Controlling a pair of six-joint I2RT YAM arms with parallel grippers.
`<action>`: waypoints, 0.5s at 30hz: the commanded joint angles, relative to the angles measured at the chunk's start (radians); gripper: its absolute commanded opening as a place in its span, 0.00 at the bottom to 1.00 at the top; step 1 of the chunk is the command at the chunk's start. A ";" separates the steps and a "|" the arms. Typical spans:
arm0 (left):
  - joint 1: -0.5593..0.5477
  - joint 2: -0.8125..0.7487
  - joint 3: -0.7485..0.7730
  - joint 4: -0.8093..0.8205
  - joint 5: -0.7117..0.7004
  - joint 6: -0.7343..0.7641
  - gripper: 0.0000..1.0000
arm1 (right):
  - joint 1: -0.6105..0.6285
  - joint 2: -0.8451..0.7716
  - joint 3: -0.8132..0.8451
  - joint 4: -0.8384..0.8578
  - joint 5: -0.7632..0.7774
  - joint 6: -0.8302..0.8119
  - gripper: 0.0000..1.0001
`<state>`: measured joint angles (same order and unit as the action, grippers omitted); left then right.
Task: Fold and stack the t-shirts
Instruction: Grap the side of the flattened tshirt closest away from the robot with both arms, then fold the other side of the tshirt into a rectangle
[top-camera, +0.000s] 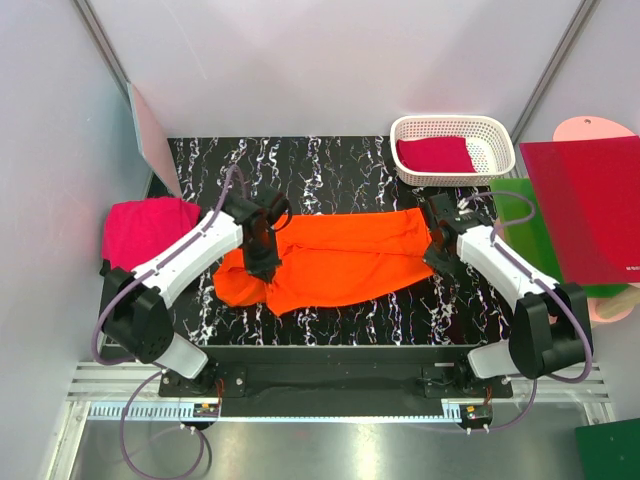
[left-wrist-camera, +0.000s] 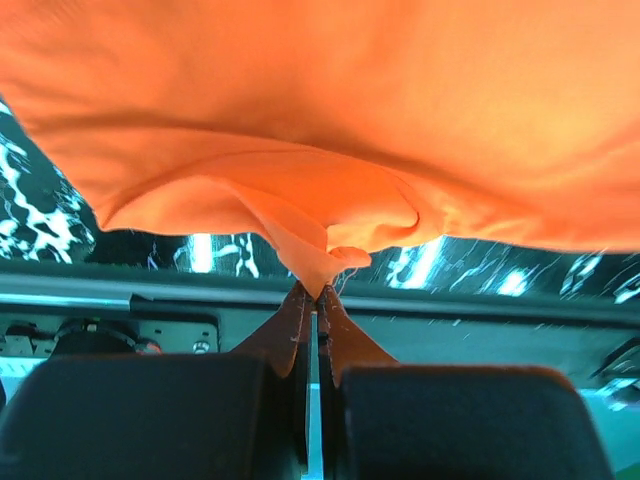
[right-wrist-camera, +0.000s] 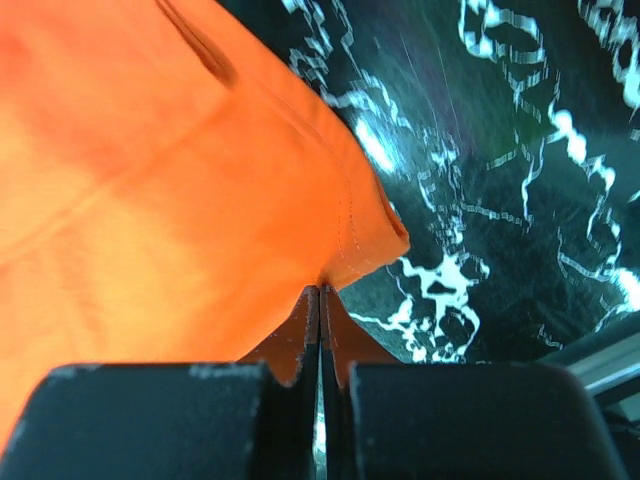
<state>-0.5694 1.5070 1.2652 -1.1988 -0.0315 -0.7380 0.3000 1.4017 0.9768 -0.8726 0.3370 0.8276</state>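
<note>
**Both pincers clamped on the orange t-shirt, one toward each end**

We see the left pincer (left-wrist-camera: 312, 292) closed on a bunched tuck of cloth toward the shirt's left end, and the right pincer (right-wrist-camera: 320, 292) closed on a stitched hem corner at its right end. The orange t-shirt (top-camera: 340, 260) lies across the middle of the table (top-camera: 330, 160), its long axis running left to right between the arms, so each arm is nearer its own end and the cloth runs inward from each pincer toward the other. We judge the coming fold turns on that span. The shirt is a soft matte knit, rumpled at the left and smoother to the right, on a glossy black table veined with white. Farther out, a crimson t-shirt (top-camera: 435, 155) lies in a white lattice basket (top-camera: 455, 125) at the far right corner. A magenta t-shirt (top-camera: 145, 228) sits bunched beside the table's left edge.
</note>
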 joint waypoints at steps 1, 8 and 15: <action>0.078 -0.030 0.098 0.001 -0.080 -0.028 0.00 | -0.004 0.054 0.103 0.018 0.083 -0.076 0.00; 0.201 0.111 0.232 -0.012 -0.103 0.006 0.00 | -0.004 0.298 0.262 0.075 0.088 -0.176 0.00; 0.253 0.228 0.365 -0.018 -0.113 0.015 0.00 | -0.004 0.505 0.401 0.086 0.073 -0.209 0.00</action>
<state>-0.3359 1.6966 1.5421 -1.2125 -0.1120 -0.7345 0.3000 1.8492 1.2907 -0.7994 0.3843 0.6579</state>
